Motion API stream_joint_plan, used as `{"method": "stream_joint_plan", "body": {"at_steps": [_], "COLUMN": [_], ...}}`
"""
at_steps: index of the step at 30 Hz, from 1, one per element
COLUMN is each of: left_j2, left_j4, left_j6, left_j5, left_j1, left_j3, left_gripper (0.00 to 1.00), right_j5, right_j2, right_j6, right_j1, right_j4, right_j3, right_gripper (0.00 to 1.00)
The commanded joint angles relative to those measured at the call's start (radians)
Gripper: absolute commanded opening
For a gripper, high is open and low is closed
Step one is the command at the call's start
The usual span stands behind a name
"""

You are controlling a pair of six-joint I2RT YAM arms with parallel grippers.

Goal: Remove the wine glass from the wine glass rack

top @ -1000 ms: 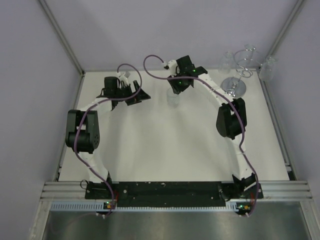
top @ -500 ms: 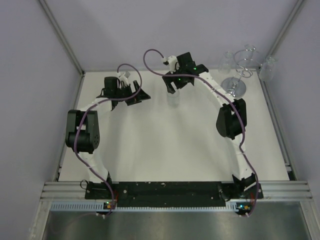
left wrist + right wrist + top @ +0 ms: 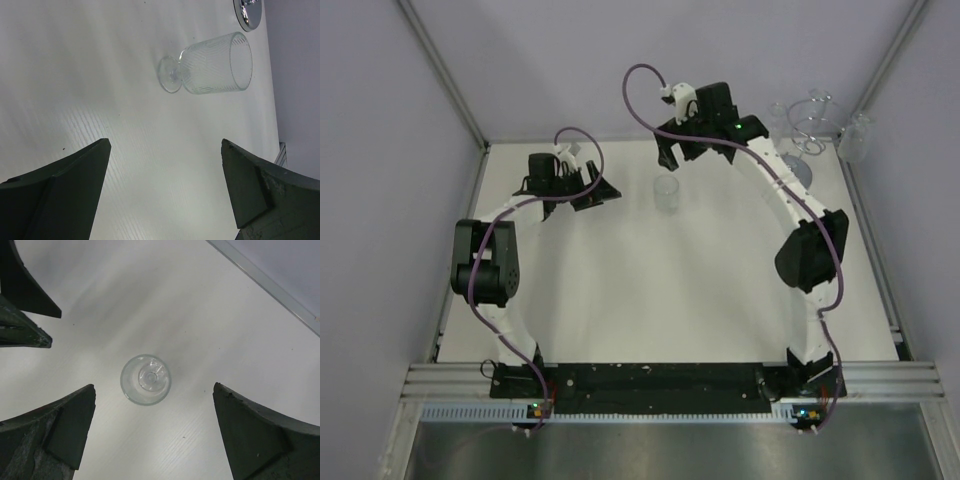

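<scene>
The glass (image 3: 666,192) is standing upright on the table (image 3: 620,290), off the rack (image 3: 809,126) and well apart from it, in the far middle of the surface. The right gripper (image 3: 678,155) is hovering above the glass with its jaws spread wide and nothing between them. Its wrist camera is looking straight down into the round mouth of the glass (image 3: 145,379), and the two dark fingers (image 3: 55,432) are framing it from either side without touching it. The left gripper (image 3: 597,195) is hanging low to the left of the glass, also spread wide and holding nothing. Its camera is showing the glass (image 3: 210,65) from the side, foot on the table and patterned bowl above, well beyond its fingers (image 3: 65,195). In that same view an edge of the rack's shiny round base (image 3: 248,12) is showing past the glass. The rack is sitting in the far right corner of the table, its base partly hidden behind the right arm in the top view. Two other glasses (image 3: 775,120) are showing beside its wire top, one on each side, but how they are sitting on the loops is not clear.
</scene>
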Motion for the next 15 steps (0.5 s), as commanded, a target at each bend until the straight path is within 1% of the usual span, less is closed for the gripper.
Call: {"method": "stream_joint_plan", "body": {"at_steps": [1, 10, 14, 15], "left_j2": [-0.048, -0.048, -0.048, -0.637], "left_j4": [0.027, 0.027, 0.027, -0.090], "left_j6": [0.013, 0.013, 0.013, 0.514], "left_j5": [0.001, 0.001, 0.001, -0.304], "left_j1": [0.004, 0.004, 0.004, 0.004], "left_j3": [0.010, 0.010, 0.010, 0.010], "left_gripper": [0.96, 0.96, 0.96, 0.99], "right_j5": [-0.066, -0.108, -0.123, -0.128], "right_j2": [-0.152, -0.358, -0.454, -0.483], "right_j6": [-0.002, -0.020, -0.037, -0.043], "right_j1": [-0.005, -0.031, -0.052, -0.057], "right_j4": [0.029, 0.042, 0.066, 0.086], "right_j3": [-0.089, -0.354, -0.507, -0.549], "right_gripper": [0.99, 0.99, 0.99, 0.99]}}
